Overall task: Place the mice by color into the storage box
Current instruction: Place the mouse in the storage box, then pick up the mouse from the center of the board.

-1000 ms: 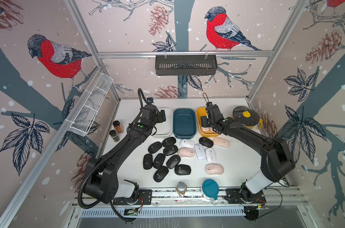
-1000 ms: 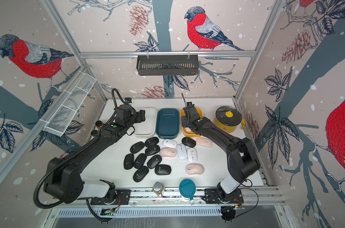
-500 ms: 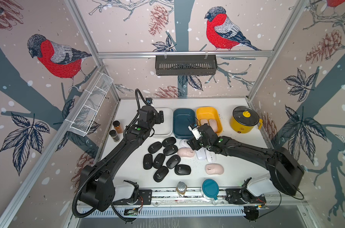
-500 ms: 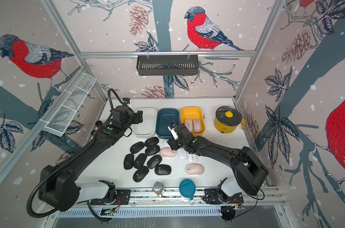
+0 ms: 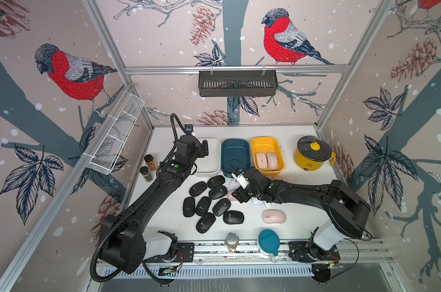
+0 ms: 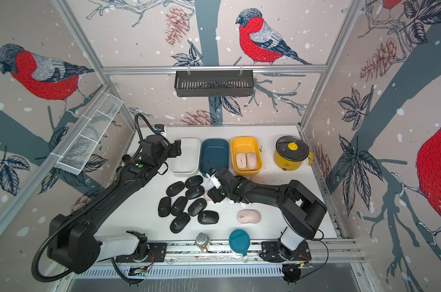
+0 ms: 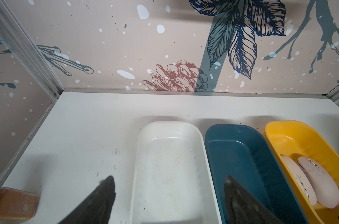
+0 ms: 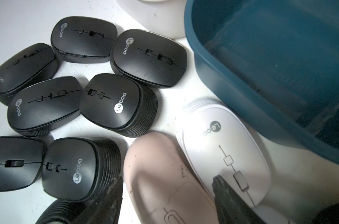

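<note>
We are holding our right gripper (image 8: 167, 178) with its jaws apart astride a pink mouse (image 8: 155, 161), just in front of the blue box (image 8: 223, 73). We cannot tell whether they touch it. Our left gripper (image 7: 169, 176) is hovering spread and empty over the white box (image 7: 170, 124) beside the blue box. Black mice (image 5: 203, 205) are lying front-left of it.

The black mice (image 8: 148, 58) are satin plastic with ribbed sides. The white mouse (image 8: 223, 147) looks glossy. The pink mouse (image 8: 161, 174) is matt and scuffed with dark specks. The blue bin (image 8: 232, 93) is smooth plastic. The white desk (image 7: 87, 126) is smooth and lightly marked.
</note>
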{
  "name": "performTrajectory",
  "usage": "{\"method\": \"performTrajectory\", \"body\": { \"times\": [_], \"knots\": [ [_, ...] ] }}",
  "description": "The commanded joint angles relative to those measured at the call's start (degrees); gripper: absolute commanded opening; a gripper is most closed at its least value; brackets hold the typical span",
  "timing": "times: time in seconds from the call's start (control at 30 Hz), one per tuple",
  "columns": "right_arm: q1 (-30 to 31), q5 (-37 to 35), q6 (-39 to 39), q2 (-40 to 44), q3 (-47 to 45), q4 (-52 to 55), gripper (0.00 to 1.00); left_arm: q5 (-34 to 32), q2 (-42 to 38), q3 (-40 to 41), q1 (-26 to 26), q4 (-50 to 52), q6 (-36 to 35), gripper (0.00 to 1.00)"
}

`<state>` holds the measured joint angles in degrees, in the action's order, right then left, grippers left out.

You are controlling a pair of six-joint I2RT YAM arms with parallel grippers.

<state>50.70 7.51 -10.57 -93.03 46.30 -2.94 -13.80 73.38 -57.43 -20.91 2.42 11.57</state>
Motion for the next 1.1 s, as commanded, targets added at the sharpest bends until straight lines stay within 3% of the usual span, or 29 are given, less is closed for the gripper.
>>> {"method": "performTrajectory", "body": {
  "times": [0.0,0.4,1.07],
  "knots": [
    [0.5,2.0,-0.9,-0.7,-0.6,-1.6,0.74,-0.7,-0.1,-0.1,-0.2,-1.0,-0.5,0.86],
    [2.8,0.9,-2.3,-0.1,-2.2,-0.2,0.74,-0.7,0.4,-0.1,-0.2,-1.2,-0.5,0.86],
    [6.7,-8.5,-0.5,-1.1,-1.8,3.5,0.78,-0.7,0.9,-0.1,-0.2,-1.0,-0.6,0.86]
  ]
}}
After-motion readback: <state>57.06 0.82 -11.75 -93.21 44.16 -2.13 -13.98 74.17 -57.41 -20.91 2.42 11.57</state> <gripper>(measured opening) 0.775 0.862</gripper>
